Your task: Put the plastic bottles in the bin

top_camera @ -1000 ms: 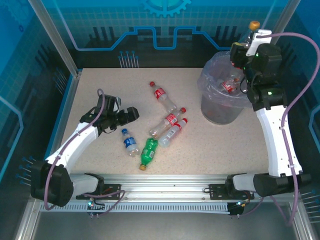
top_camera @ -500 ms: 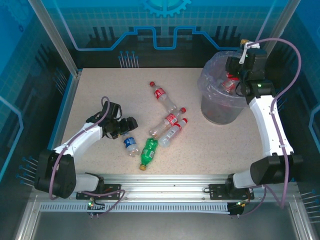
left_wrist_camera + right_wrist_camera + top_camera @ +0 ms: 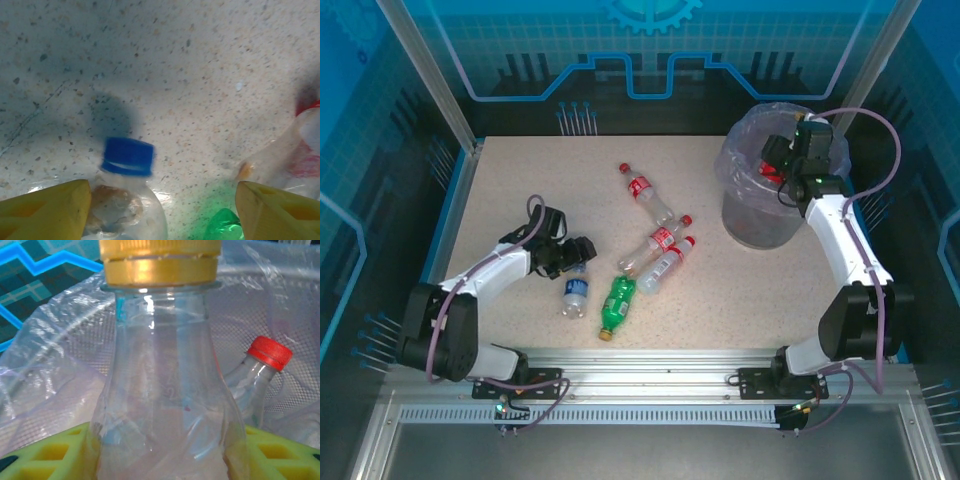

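Over the bin, a gold-capped bottle stands gripped in the right pincer.

I'm working in what looks like a robotics lab cell, or possibly a demo booth. A speckled tabletop lies under the left gripper, with aluminium frame posts beyond it. Behind the right gripper are blue wall panels printed with a gear and circuit lines.

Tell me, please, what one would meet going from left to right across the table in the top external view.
blue-labelled bottle → green bottle → white-labelled bottle → bin
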`<state>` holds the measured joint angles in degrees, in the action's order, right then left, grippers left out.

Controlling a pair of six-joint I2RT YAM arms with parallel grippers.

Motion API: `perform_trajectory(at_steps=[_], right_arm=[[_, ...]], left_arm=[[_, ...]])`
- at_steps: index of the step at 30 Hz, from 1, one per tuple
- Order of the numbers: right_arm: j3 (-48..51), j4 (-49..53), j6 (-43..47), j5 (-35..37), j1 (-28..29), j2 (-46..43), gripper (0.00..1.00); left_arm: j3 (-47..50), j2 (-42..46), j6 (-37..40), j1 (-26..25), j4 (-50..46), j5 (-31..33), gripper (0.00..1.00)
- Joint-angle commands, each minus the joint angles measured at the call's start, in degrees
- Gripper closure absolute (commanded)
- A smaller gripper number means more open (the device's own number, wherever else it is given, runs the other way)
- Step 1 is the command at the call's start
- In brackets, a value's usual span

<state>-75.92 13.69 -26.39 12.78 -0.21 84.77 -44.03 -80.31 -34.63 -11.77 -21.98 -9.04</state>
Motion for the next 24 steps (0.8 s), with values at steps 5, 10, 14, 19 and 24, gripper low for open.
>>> perform_trajectory(at_steps=[5, 10, 14, 19, 24], right_arm=[[5.3, -3.0, -7.8, -2.6, -2.5, 1.3, 0.49], [6.4, -2.5, -8.1, -3.3, -3.3, 1.2, 0.39], [4.9, -0.7, -6.7, -3.1, -3.7, 0.5, 0.27], [1.9, 2.8, -4.0, -2.3, -3.7, -0.7, 0.14], [-0.8, 5.4, -1.8, -1.8, -3.7, -2.9, 0.06]], left_arm=[[0.2, -2.0, -0.1, 0.2, 0.1, 0.1, 0.26], [-0.1, -1.8, 0.6, 0.2, -0.5, 1.6, 0.27], [0.0, -1.7, 0.9, 0.2, -0.8, 2.3, 0.27], [-0.1, -1.7, 1.0, 0.2, -0.9, 2.7, 0.27], [-0.3, -1.7, 1.7, 0.0, -1.5, 3.5, 0.25]])
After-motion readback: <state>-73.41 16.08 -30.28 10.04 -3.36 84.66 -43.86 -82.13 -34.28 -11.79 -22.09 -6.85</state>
